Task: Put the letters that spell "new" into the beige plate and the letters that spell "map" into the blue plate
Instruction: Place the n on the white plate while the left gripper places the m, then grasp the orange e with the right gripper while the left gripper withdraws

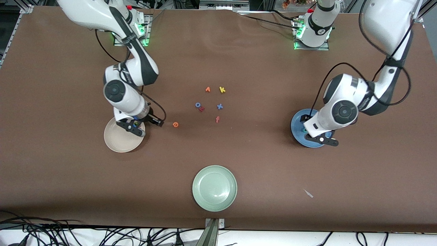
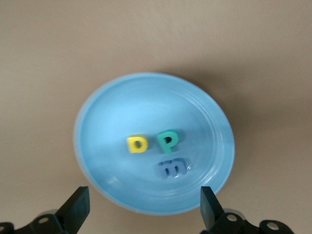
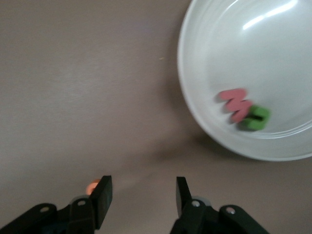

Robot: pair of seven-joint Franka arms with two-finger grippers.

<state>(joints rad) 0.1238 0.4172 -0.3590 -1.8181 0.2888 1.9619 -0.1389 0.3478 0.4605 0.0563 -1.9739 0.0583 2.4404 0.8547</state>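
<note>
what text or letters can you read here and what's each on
"m" "a" "p": blue m, yellow a, teal p, in the blue plate
"w" "n": pinkish-red w, green n, in the beige plate
"e": orange e, on the table beside that plate
"v" "k" "o" "x" "f": orange v, yellow k, blue o, blue x, red f, mid-table
red letter beside the blue o: unreadable
no printed labels readable

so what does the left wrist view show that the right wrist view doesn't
Only the left wrist view: the blue plate holding the yellow a, teal p and blue m, with the open left pincer over its rim.

Only the right wrist view: the beige plate holding the pinkish-red w and green n, the open right pincer over the tablecloth beside it, and an orange letter peeking past one finger.

Both: brown tablecloth, empty pincers.
</note>
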